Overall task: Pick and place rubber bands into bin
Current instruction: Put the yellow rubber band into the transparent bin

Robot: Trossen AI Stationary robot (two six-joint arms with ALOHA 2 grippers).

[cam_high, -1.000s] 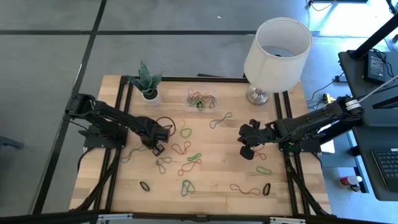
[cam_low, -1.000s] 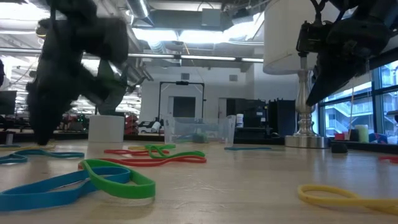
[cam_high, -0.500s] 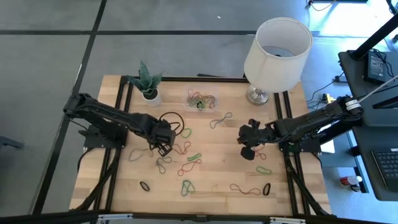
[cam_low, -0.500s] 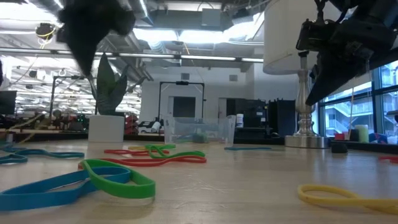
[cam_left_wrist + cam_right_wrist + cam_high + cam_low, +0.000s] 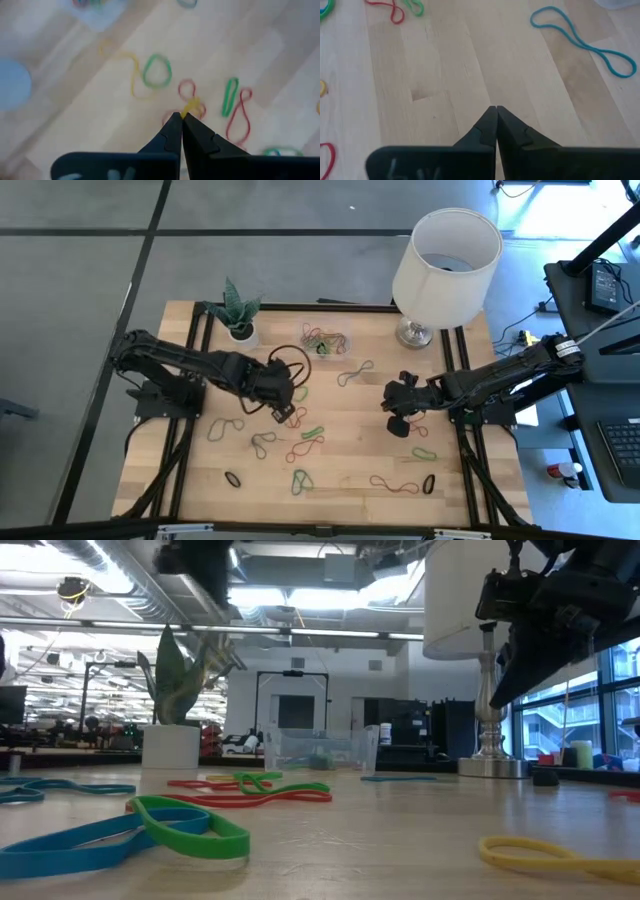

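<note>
Status: left gripper (image 5: 179,119) is clamped on a yellow rubber band (image 5: 192,106), pinched at the fingertips and lifted clear of the tabletop (image 5: 350,442). In the high view the left gripper (image 5: 283,408) sits mid-table, left of centre, above a cluster of loose bands. Transport step, I'd say: pick done, carry to bin pending.

Bin (image 5: 325,340) is at the far edge of the tabletop, between the plant pot (image 5: 240,332) and the lamp (image 5: 443,260). It already has a few bands in it, red and green visible. The low view shows the bin (image 5: 321,750) as a clear tray, mid-background.

Right gripper (image 5: 395,408) is closed and empty, parked over bare wood on the right side; its own view shows a blue figure-eight band (image 5: 580,39) nearby, not touched. Waiting arm.

Still on the tabletop: plenty. Green loop (image 5: 157,70) and red figure-eight (image 5: 239,116) lie just beyond the left fingertips, a green band (image 5: 190,827) lies close to the low camera, and more are scattered along the near edge.

Next move, my read:
- carry the left gripper toward the far edge until it's over the bin
- drop low enough that the band lands inside the walls, then open
- band is thin and only nipped at the tip, so it may cling to a finger on release; worth a check that it actually fell

Can't tell how much of the loop is dangling under the gripper.
</note>
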